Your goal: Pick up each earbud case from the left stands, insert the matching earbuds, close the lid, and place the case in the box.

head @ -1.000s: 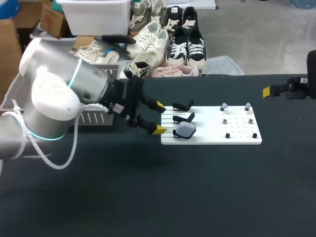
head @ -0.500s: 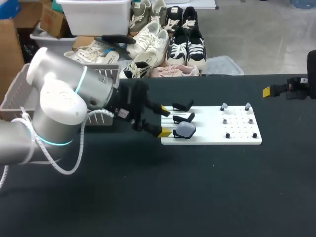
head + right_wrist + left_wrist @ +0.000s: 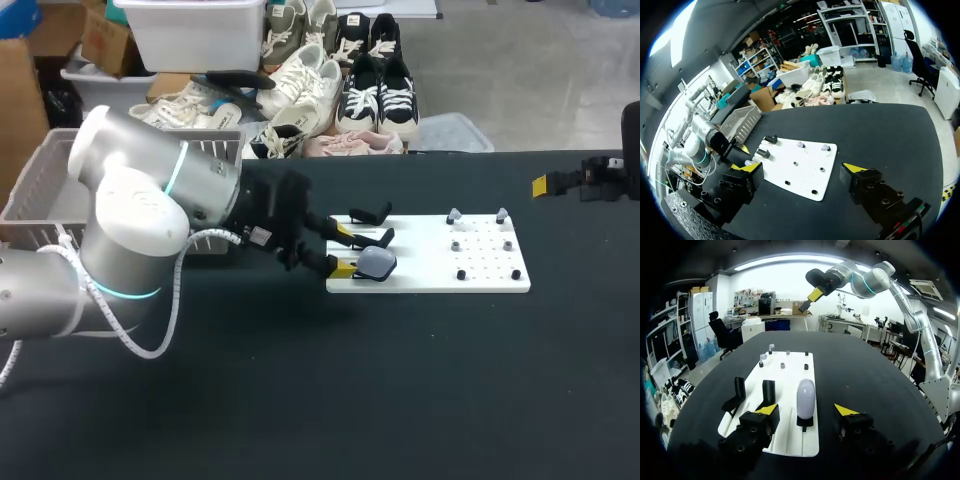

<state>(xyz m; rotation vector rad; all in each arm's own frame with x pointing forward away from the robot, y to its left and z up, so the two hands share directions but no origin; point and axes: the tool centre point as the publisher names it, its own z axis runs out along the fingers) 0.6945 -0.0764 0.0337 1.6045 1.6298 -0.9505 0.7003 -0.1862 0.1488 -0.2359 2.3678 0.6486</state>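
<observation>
— Where is the earbud case [image 3: 806, 397] found in relation to the left gripper [image 3: 806, 410]?

— It is seen directly ahead of the fingers, centred in the gap between them and seated on the nearest stand [image 3: 805, 421] of the white board [image 3: 790, 385]. No contact with either yellow tip is shown. In the head view the same case [image 3: 377, 263] is seen just beyond the gripper [image 3: 346, 251].

— How is its long axis laid?

— It appears to run away from the wrist, roughly along the line of approach. Whether it is leaned back on the stand or set fully upright cannot be settled from these views. The narrow sides are presented to the two fingers, so a squeeze across the width is favoured.

— Which arm is nearer?

— The left one, by far. It is stretched low over the table from the left, with its fingers spread wide and nothing held. The right gripper [image 3: 802, 167] is kept well apart at the table's far right edge, likewise spread wide and empty.
</observation>
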